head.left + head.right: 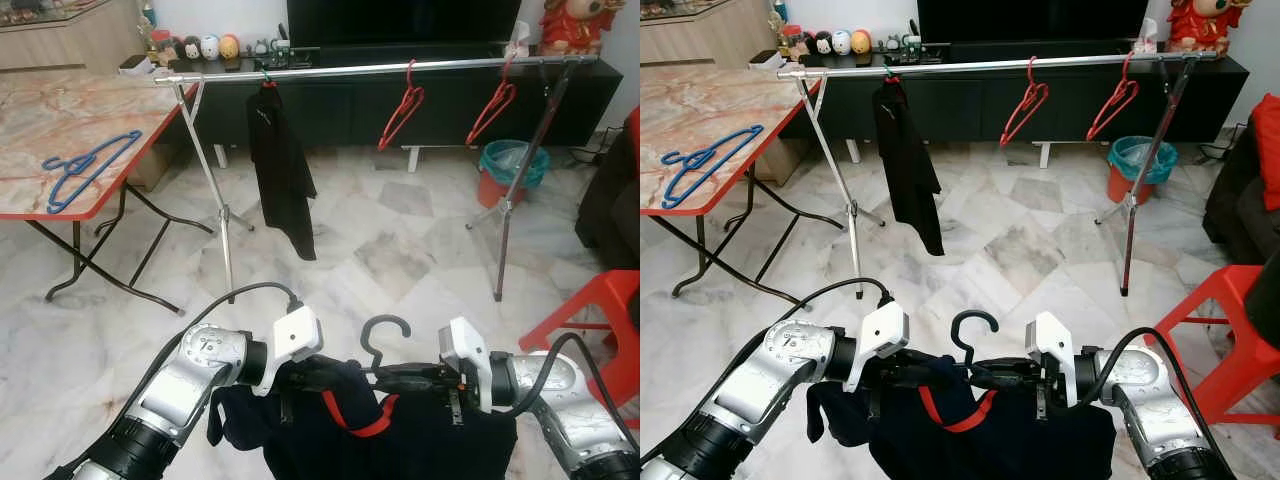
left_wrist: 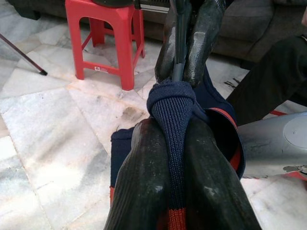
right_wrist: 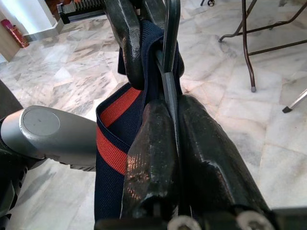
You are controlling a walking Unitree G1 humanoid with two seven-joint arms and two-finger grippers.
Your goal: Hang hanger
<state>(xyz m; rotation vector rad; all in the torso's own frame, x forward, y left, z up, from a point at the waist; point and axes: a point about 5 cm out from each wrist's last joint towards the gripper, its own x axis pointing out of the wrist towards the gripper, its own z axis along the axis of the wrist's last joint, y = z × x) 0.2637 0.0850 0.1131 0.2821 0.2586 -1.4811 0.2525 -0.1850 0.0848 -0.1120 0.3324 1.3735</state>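
At the bottom centre of the frame, the left gripper is pinched on the ribbed collar of a navy knit sweater with a red-orange band, and the right gripper is clamped narrow on the thin black hanger threaded through that collar. The hanger's hook stands up between the two wrists, well apart from the long chrome clothes rail across the top of the frame.

The knit is soft and stretchy, the hanger stem slim and smooth, so the stem could twist or slide between the hard black fingers as the arms rise. The hook would then turn away from the rail and miss it. The sweater's loose bulk hangs low and may swing, or catch the rail's splayed metal legs. How the shoulders sit on the hanger is hidden; they may be uneven.

On the rail hang a black garment and two bare red wire-like hangers. The gap between garment and first red hanger looks the safest target. The marble floor is glossy.
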